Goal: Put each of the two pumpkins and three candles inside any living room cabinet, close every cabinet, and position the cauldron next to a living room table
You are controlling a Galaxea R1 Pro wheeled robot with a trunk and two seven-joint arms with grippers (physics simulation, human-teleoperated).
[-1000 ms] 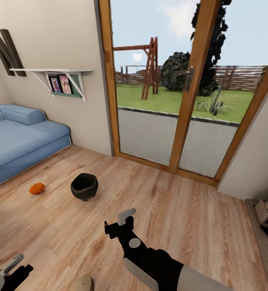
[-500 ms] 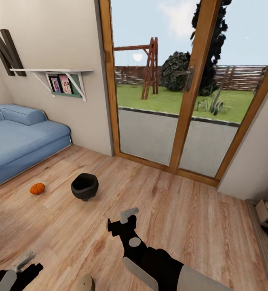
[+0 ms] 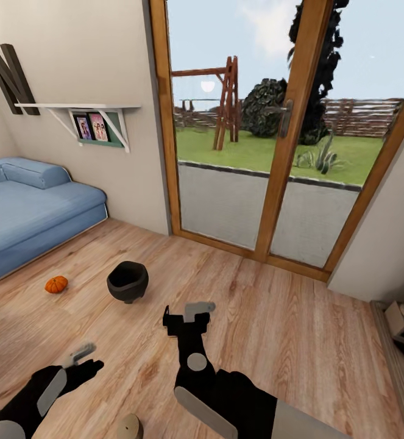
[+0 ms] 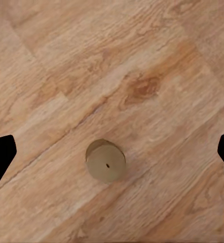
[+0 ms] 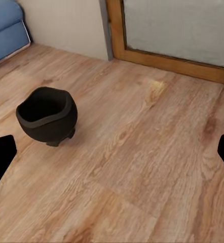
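The room itself has not shifted over the last second: the glass garden door point(image 3: 275, 152), the blue sofa point(image 3: 25, 207) along the wall and the plank floor point(image 3: 275, 329) sit exactly where they did, so the robot's base and head are holding position. What has changed is the arms. The left gripper point(image 3: 85, 353), a second ago barely poking in at the lower corner of the head view, has swung up and forward over the floor, and its wrist camera now looks straight down on a stubby beige candle point(image 4: 106, 161) standing upright on the boards between its fingers, which are spread wide and touching nothing. The right gripper point(image 3: 195, 310) has turned a little at the wrist and edged forward, also spread and empty, facing the black cauldron point(image 3: 127, 280) that rests on the floor a short way ahead of it. The small orange pumpkin point(image 3: 56, 284) lies untouched near the sofa, to the left of the cauldron. To my eye the left arm is lining up over that candle to take it first; nothing has yet been collected here.
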